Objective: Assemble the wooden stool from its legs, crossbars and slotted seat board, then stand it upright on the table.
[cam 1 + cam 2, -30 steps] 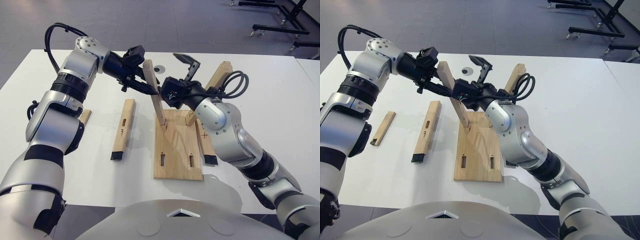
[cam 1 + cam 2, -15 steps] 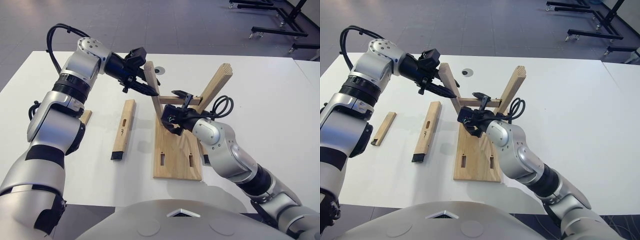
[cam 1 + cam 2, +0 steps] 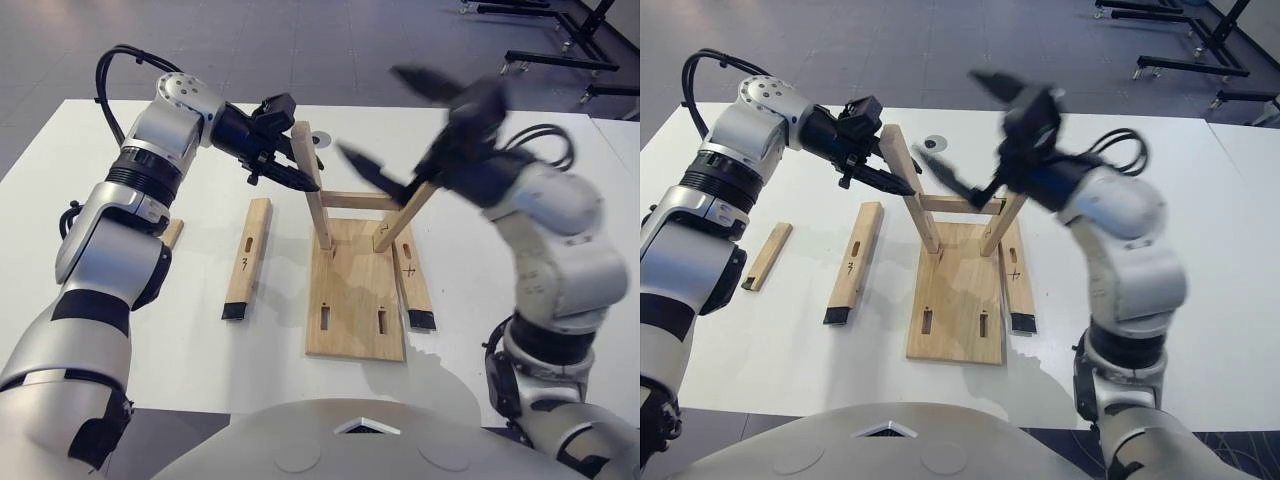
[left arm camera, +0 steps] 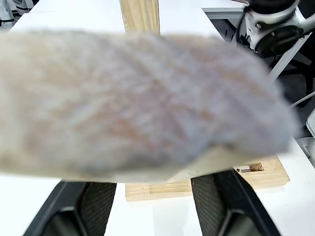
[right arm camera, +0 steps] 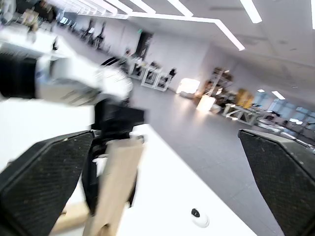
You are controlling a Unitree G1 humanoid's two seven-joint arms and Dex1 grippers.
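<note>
Half-built stool, one leg braced
The left upright leg [image 3: 320,215] is clamped near its top by the left gripper [image 3: 296,178]; the right gripper [image 3: 370,110] is held spread open and empty above the seat board [image 3: 355,330], nearer the loose leg [image 3: 415,290] laid near-to-far along its right edge.

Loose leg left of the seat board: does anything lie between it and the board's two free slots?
Nothing visible does. The loose leg lies on bare table beside the seat board, and both near slots are open. The left gripper holds the standing leg.
</note>
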